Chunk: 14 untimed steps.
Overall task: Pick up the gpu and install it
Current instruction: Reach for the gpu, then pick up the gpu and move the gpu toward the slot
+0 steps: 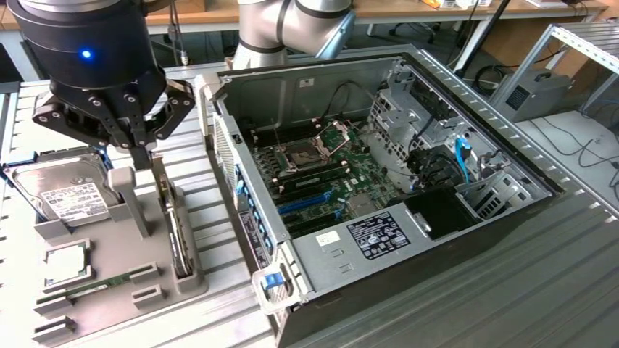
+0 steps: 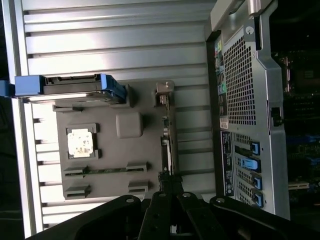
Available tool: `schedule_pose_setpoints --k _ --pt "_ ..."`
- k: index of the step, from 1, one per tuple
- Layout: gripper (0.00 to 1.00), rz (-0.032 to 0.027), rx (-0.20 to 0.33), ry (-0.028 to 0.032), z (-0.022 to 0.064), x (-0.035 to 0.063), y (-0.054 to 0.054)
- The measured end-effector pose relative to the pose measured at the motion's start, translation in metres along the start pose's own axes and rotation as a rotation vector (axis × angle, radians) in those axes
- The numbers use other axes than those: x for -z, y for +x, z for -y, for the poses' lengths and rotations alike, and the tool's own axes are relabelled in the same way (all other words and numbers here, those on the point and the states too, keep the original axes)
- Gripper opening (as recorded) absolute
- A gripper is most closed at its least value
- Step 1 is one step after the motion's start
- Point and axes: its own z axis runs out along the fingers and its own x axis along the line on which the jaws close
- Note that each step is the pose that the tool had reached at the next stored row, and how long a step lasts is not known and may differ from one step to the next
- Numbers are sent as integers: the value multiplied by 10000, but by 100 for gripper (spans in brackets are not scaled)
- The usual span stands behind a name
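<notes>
1. While the gripper point(image 1: 143, 161) hangs with its fingers drawn together over the grey fixture point(image 1: 106, 290), the gpu point(image 1: 177, 232) stands on edge in its slot, beside the open computer case point(image 1: 280, 94). Contact cannot be confirmed.
2. Wrist view: the gripper point(image 2: 171, 192) lines up with the thin edge of the gpu point(image 2: 168, 145). Judgement: stay centred and square to the card.
3. Surface: ribbed metal table point(image 1: 541, 304), with workshop benches point(image 1: 406, 11) behind.
</notes>
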Motion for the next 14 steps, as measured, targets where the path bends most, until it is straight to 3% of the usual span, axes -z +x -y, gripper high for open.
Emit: schedule_pose_setpoints --k 14 --pt "11 0 1 0 3 0 40"
